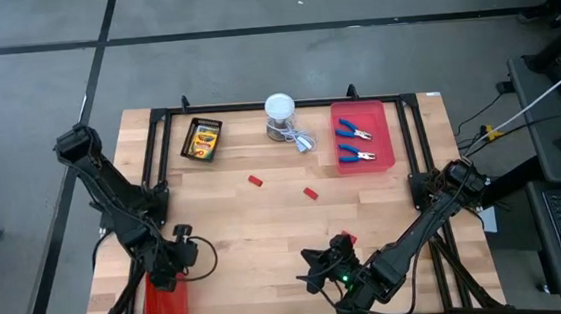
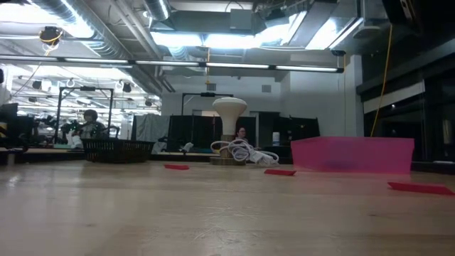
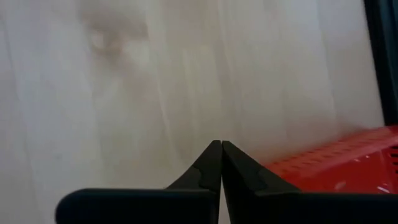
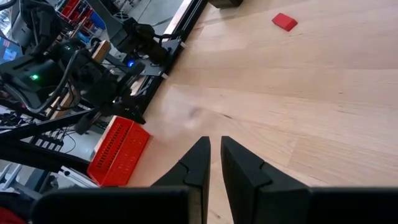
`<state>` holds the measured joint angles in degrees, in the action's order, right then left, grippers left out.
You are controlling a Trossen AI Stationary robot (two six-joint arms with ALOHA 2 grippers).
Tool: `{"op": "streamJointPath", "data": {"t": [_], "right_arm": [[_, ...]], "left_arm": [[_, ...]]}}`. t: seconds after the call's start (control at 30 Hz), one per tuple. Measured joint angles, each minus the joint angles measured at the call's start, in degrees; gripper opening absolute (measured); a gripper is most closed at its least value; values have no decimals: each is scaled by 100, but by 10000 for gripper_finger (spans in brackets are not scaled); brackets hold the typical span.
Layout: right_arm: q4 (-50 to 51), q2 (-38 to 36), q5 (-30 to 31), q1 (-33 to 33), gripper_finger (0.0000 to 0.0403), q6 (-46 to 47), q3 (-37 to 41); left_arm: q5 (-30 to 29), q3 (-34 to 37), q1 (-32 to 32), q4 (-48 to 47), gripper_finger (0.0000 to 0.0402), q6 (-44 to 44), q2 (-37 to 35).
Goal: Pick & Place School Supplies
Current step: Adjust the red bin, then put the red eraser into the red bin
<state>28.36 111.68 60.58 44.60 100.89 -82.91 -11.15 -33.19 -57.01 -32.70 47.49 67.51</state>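
both arms resting low at near table point(image 1: 265, 218) edge, left far from red blocks point(image 1: 255, 181), right close to one — left fingers point(image 3: 219, 163) pressed together, right fingers point(image 4: 211, 163) nearly together; long reach risking knocking blocks away.

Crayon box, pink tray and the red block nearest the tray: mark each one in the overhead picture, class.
crayon box point(image 1: 202, 139), high view, middle of its printed face.
pink tray point(image 1: 386, 131), high view, its right rim.
red block point(image 1: 310, 193), high view, centre of its top.

Crayon boxes: one point(image 1: 202, 138), at 11 o'clock
Blue-handled pliers: two point(image 1: 356, 129) point(image 1: 356, 153), at 1 o'clock
Red blocks: three point(image 1: 256, 181) point(image 1: 310, 193) point(image 1: 345, 239)
Red trays: two point(image 1: 384, 139) point(image 1: 165, 304)
White containers: one point(image 1: 280, 110), at 12 o'clock
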Motion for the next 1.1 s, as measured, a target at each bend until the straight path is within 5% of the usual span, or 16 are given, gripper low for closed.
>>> {"op": "streamJointPath", "data": {"t": [0.63,1.1], "right_arm": [[0,0,0,2,43,-86,0],[-2,0,0,2,43,-86,0]], "left_arm": [[-119,0,-448,169,8,553,0],[-811,-2,-274,109,73,375,0]]}}
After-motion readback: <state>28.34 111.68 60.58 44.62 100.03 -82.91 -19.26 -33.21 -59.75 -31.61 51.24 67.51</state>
